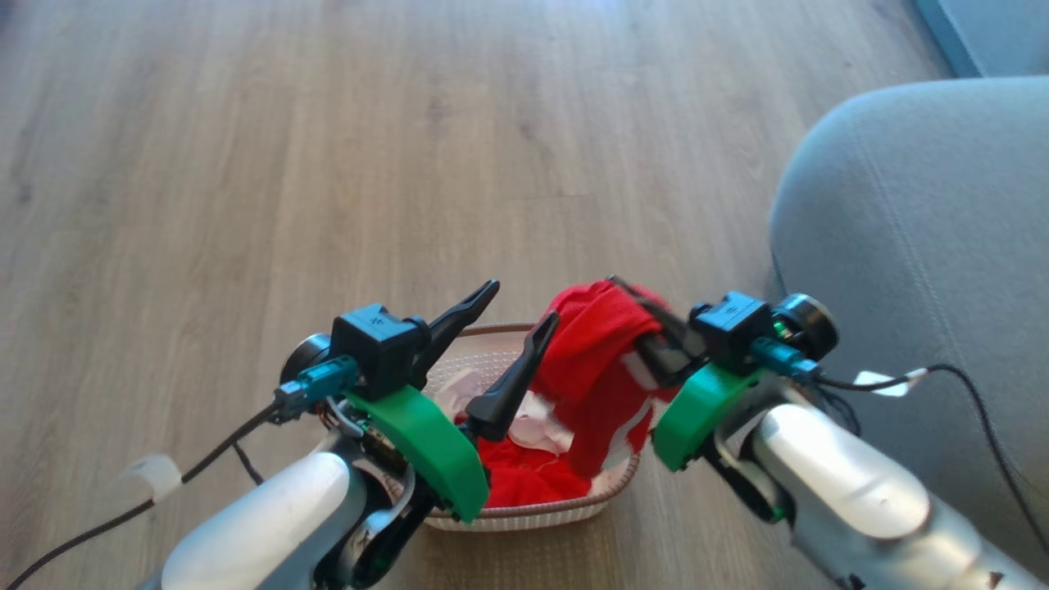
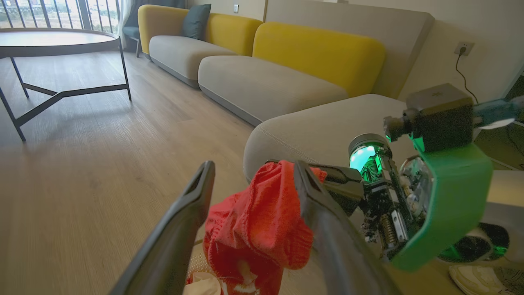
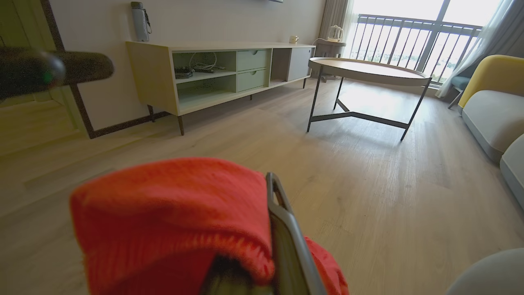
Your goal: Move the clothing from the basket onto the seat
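We see our right gripper (image 1: 638, 301) clamped shut on a fold of the clothing (image 1: 590, 352). It holds the red top bunched above the basket (image 1: 541, 515), while the rest, red and white, hangs down into it. Our left gripper (image 1: 521, 305) stands spread wide and grips nothing, its nearer finger just to the left of the raised fold. The seat (image 1: 918, 229) lies to the right, apart from the garment.
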Tool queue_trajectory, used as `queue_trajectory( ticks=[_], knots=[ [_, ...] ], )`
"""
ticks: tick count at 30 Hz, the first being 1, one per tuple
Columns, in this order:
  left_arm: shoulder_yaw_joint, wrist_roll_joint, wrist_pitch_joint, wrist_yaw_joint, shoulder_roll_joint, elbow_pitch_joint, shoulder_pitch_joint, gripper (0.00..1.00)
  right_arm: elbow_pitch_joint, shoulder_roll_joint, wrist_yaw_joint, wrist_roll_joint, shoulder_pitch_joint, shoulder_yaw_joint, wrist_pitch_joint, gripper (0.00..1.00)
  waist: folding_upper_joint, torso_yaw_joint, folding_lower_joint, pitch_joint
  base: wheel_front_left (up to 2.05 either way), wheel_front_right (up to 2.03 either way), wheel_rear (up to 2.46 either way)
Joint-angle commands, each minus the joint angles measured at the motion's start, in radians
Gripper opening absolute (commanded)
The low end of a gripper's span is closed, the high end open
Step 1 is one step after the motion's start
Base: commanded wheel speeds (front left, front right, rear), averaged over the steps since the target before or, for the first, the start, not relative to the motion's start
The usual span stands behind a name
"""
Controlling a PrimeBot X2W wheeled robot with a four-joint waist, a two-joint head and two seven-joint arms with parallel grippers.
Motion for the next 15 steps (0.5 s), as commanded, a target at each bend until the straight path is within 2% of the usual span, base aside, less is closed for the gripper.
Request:
queue_trajectory(
  ticks=[1,10,15],
  knots=[
    [0.049,0.003,-0.011,-0.002,0.022,-0.022,-0.038,1.00,-0.036,-0.007,0.007,-0.011,0.003,-0.018,-0.005,0.00,0.0000,-0.028,0.0000,0.010,0.00,0.00,0.00],
    [0.030,0.035,-0.047,-0.006,0.034,-0.001,-0.019,1.00,-0.091,-0.076,0.007,-0.045,0.023,-0.111,-0.003,0.00,0.0000,-0.180,0.0000,0.051,0.00,0.00,0.00],
    [0.014,0.043,-0.063,-0.014,0.022,0.003,-0.013,1.00,-0.127,-0.106,0.007,-0.059,0.040,-0.157,0.011,0.00,0.0000,-0.260,0.0000,0.068,0.00,0.00,0.00]
  ],
)
